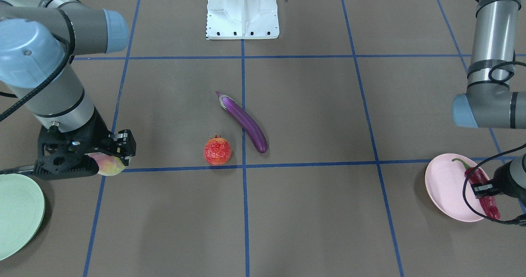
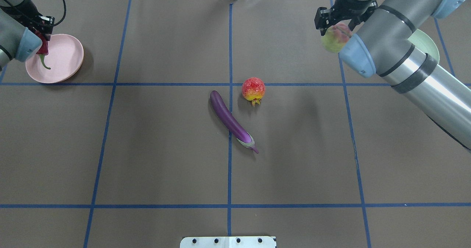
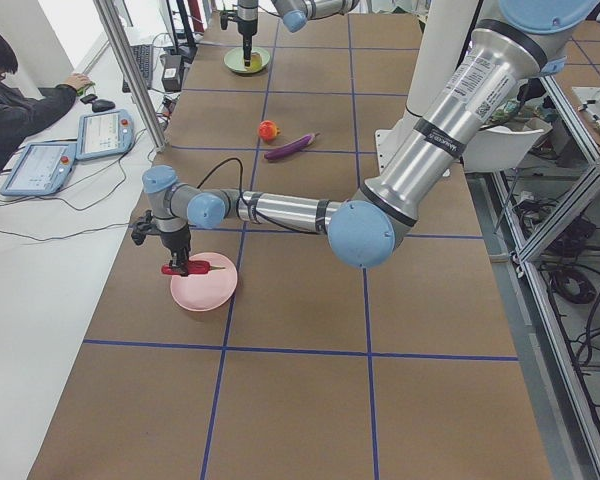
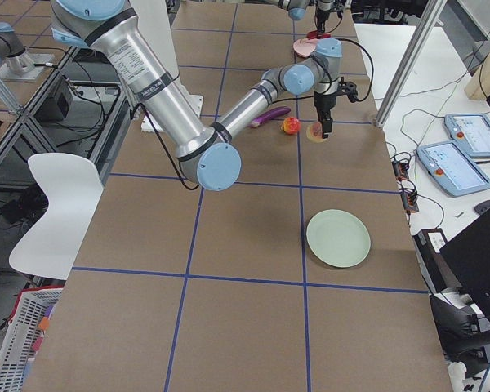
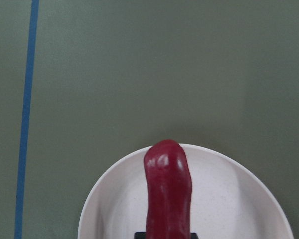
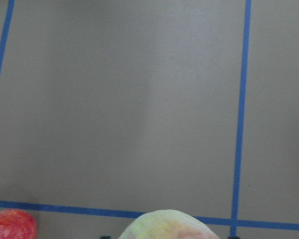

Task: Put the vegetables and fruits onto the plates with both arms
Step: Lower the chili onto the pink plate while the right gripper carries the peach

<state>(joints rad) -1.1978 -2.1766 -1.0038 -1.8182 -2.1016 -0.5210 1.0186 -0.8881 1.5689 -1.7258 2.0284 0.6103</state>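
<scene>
pinching the light chili (image 1: 491, 206) mid-body with my left claw (image 1: 485, 188); right claw (image 1: 113, 157) hugs the peach (image 1: 109, 167), probably bruisable.

Purple eggplant (image 1: 245, 123) beside red-orange fruit (image 1: 217, 151) mid-table; chili (image 1: 491, 206) over pink plate (image 1: 446, 186); peach (image 1: 110, 166) apart from green plate (image 1: 16, 215).

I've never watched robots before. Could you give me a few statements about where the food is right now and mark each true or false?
1. The right gripper holds the peach. True.
2. The chili lies loose on the pink plate. False: the left gripper grips it over that plate.
3. The eggplant sits on the green plate. False: it lies on the table beside the red-orange fruit.
4. The green plate is empty. True.
</scene>
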